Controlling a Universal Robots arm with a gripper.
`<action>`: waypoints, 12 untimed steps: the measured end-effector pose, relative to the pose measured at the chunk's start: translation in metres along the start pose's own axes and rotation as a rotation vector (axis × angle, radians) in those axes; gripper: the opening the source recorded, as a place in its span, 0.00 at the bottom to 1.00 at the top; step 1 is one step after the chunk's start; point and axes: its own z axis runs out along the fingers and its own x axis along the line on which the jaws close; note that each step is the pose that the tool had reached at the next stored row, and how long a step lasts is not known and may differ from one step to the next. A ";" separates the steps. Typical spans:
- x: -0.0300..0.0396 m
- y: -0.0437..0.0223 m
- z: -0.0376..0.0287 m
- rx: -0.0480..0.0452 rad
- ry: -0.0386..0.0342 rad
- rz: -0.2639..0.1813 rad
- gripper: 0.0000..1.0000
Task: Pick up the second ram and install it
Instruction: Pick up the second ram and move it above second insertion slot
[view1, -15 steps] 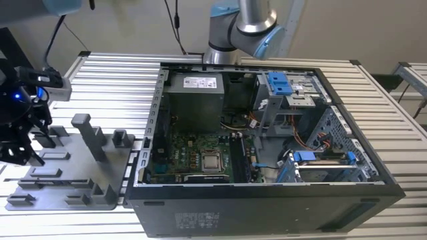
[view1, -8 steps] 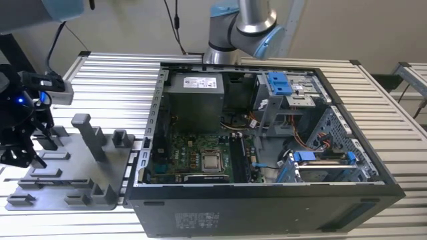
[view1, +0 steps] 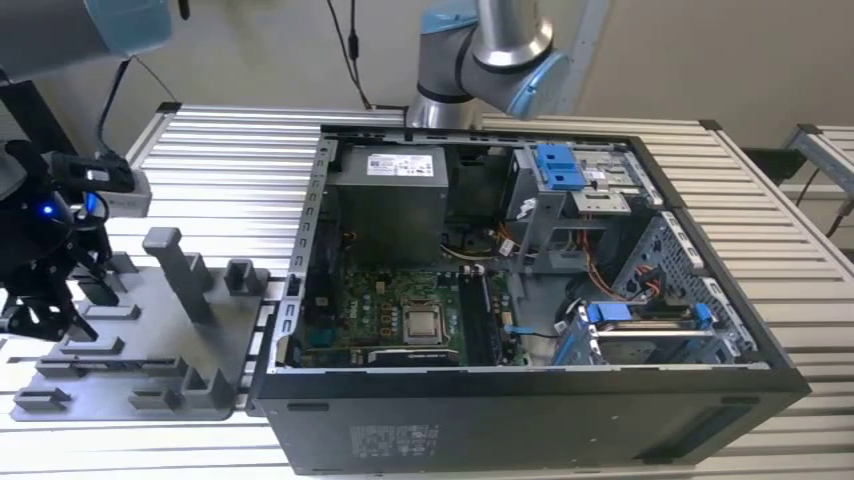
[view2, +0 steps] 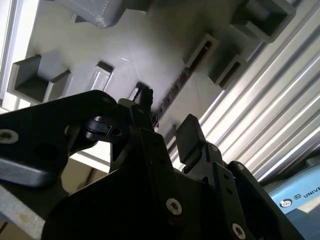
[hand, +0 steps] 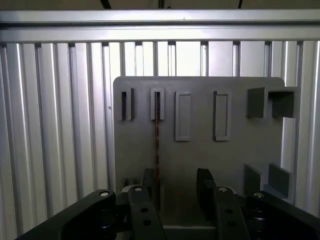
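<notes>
I look past my two black metal fingers (hand: 204, 186) in the first wrist view. They stand apart with a wide gap, and they hold nothing. The second ram (hand: 156, 140), a long, thin, dark memory stick, stands on its edge in a slot of the flat grey plastic holder tray (hand: 240, 150). Its near end runs right up beside one finger. I cannot tell if the two touch. The other finger is well apart from it.

In the second wrist view the fingers (view2: 189, 135) are spread as well. There the second ram (view2: 172, 92) shows as a dark strip. It runs from a slot in the tray (view2: 125, 50) toward the gap between them.

In the exterior view the fingers (view1: 38, 310) hang low over the left side of the tray (view1: 160, 340), at the exterior view's left. The tray has upright posts and lies on the ribbed silver metal worktop (view1: 227, 160).

Just beside the tray, toward the exterior view's right, is the big black open computer case (view1: 534, 420), lying on its side. Inside it I see the green main board (view1: 350, 300) with a shiny square chip (view1: 424, 322) on it. Farther in are a grey metal box (view1: 387, 190) and some blue plastic clips (view1: 561, 165). Far off behind the case rises the silver and blue robot arm (view1: 481, 45).
</notes>
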 end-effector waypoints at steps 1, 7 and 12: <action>0.0000 0.0000 0.0011 0.0001 -0.0001 0.000 0.48; 0.0001 0.0000 0.0070 0.0002 -0.0001 0.000 0.48; 0.0009 -0.0001 0.0135 0.0000 0.0000 0.000 0.48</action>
